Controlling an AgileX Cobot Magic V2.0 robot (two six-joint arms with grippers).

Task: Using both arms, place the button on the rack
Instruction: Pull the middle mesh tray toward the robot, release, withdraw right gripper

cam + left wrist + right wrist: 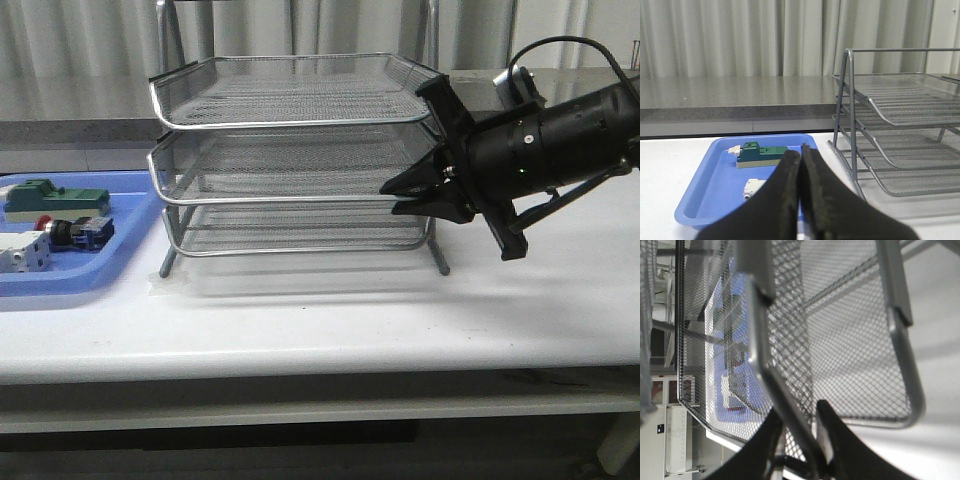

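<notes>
The button [72, 233], with a red cap and a blue rear block, lies on its side in the blue tray [135, 215] at the far left. The silver three-tier wire rack [285, 125] stands mid-table. My right gripper [390, 197] reaches in from the right. Its jaws are closed over the middle tier's rim wire at the rack's right front corner [790, 415]. In the right wrist view the wire runs between the right gripper [798, 408] fingers. My left gripper [801, 150] is shut with nothing in it, held up well short of the tray; the button is hidden behind it there.
A green block part [55, 198] and a white boxy part [22, 252] share the blue tray [705, 185] with the button. The rack [900, 105] stands just right of the tray. A grey ledge and curtain run behind the table.
</notes>
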